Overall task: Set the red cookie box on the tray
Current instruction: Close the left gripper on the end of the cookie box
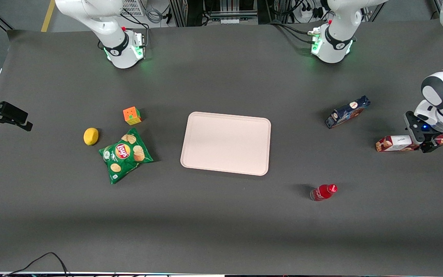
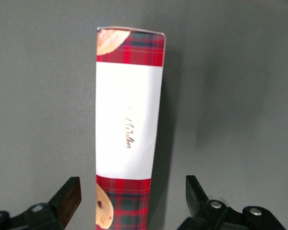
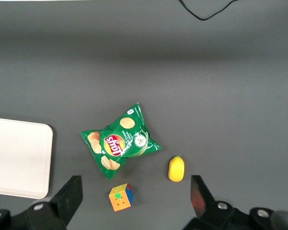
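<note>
The red cookie box (image 1: 394, 143) lies on the dark table toward the working arm's end, a long red plaid carton with a white label panel. The left wrist view shows it (image 2: 128, 129) lengthwise between my fingers. My gripper (image 1: 428, 144) is down over one end of the box; its midpoint in the left wrist view (image 2: 133, 201) lies over the carton. It is open, with a gap between each finger (image 2: 69, 196) and the box. The pale pink tray (image 1: 226, 143) lies empty in the middle of the table, well apart from the box.
A dark blue cookie box (image 1: 347, 112) lies farther from the front camera than the red box. A small red bottle (image 1: 323, 192) lies nearer the camera. A green chip bag (image 1: 125, 155), a lemon (image 1: 90, 136) and a colour cube (image 1: 132, 115) lie toward the parked arm's end.
</note>
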Robot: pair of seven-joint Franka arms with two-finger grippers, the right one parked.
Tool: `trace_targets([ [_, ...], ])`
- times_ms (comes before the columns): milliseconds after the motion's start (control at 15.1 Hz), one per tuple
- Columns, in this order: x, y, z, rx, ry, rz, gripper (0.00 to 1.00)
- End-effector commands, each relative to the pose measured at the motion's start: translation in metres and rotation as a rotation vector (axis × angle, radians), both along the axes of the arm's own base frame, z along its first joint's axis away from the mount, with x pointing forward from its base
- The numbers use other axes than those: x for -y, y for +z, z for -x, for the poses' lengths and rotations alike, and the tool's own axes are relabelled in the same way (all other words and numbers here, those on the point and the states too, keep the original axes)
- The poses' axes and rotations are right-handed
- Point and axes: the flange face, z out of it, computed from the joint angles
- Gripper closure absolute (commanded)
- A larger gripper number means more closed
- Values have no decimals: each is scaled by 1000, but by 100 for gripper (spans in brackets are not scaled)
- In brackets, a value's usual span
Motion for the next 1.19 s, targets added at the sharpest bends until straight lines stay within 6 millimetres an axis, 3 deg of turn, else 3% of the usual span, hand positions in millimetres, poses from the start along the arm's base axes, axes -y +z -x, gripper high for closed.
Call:
trace_targets([
  [0, -4, -7, -4, 7, -10, 6, 9],
  [199, -3, -6, -9, 11, -14, 3, 40],
  [662, -1, 2, -18, 28, -23, -3, 100],
  [860, 0, 14, -21, 44, -11, -3, 100],
  [1125, 20, 57, -27, 61, 120, 36, 100],
])
